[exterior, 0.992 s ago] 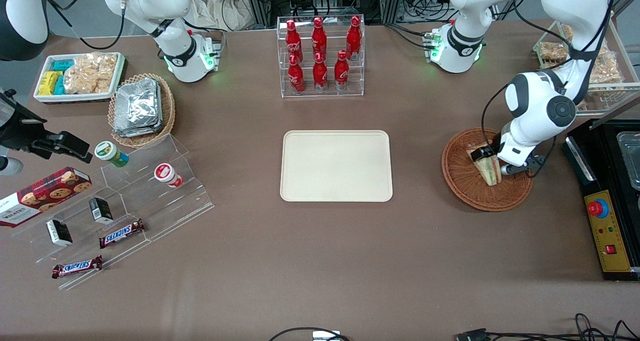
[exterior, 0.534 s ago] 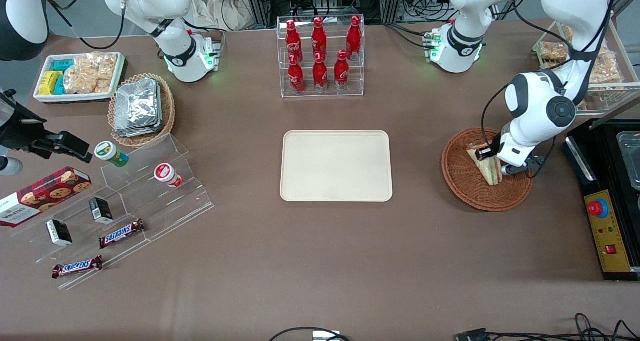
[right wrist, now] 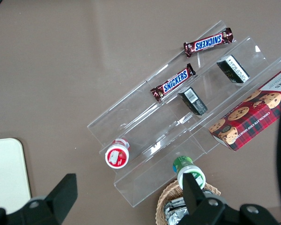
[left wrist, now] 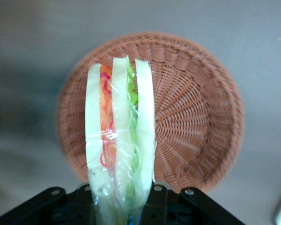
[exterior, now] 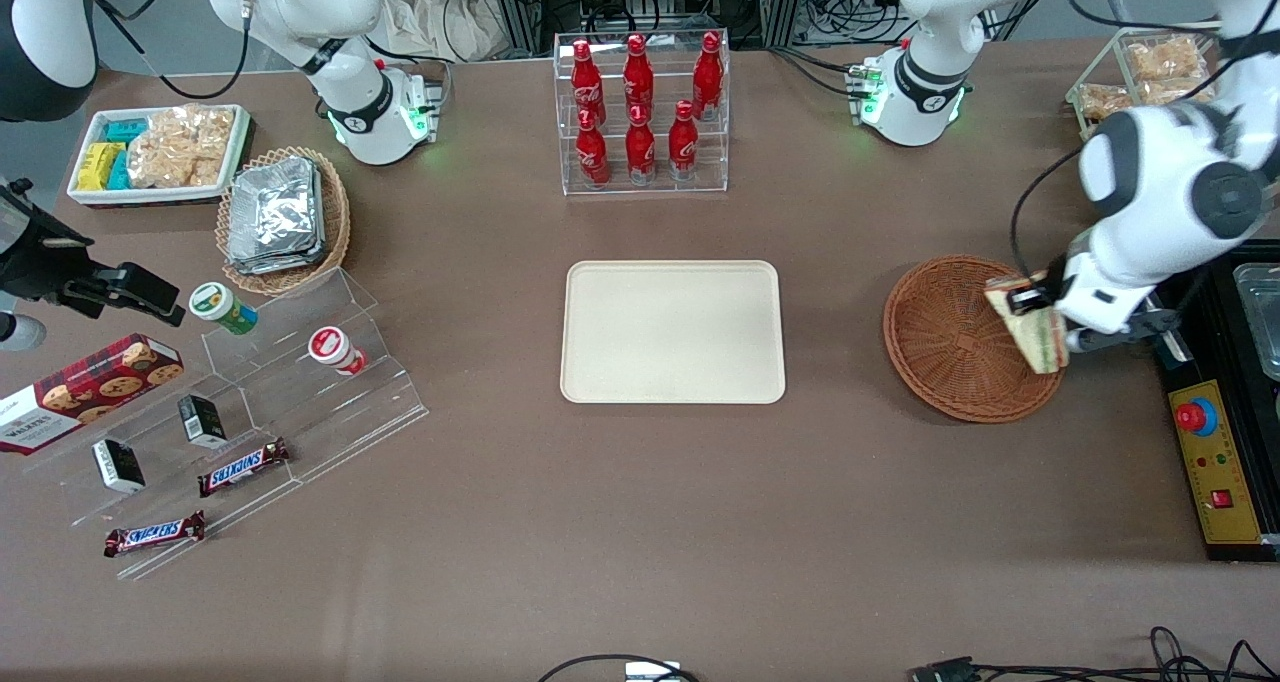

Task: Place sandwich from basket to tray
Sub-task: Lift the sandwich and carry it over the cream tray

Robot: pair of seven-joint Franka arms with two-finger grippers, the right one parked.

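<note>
My gripper (exterior: 1040, 314) is shut on the sandwich (exterior: 1030, 330), a plastic-wrapped wedge of white bread with green, orange and pink filling, and holds it in the air above the edge of the round brown wicker basket (exterior: 950, 347) nearest the working arm's end of the table. In the left wrist view the sandwich (left wrist: 119, 140) stands upright between the fingers (left wrist: 161, 201), high over the empty basket (left wrist: 192, 117). The cream-beige tray (exterior: 672, 332) lies flat and bare at the table's middle, toward the parked arm from the basket.
A clear rack of red bottles (exterior: 640, 112) stands farther from the front camera than the tray. A black control box (exterior: 1215, 462) with a red button lies beside the basket at the working arm's end. Snack shelves (exterior: 250, 402) and a foil-packet basket (exterior: 280, 217) lie toward the parked arm's end.
My gripper has lifted the sandwich out of the basket and moved it up and toward the working arm's end. The basket is now empty.
</note>
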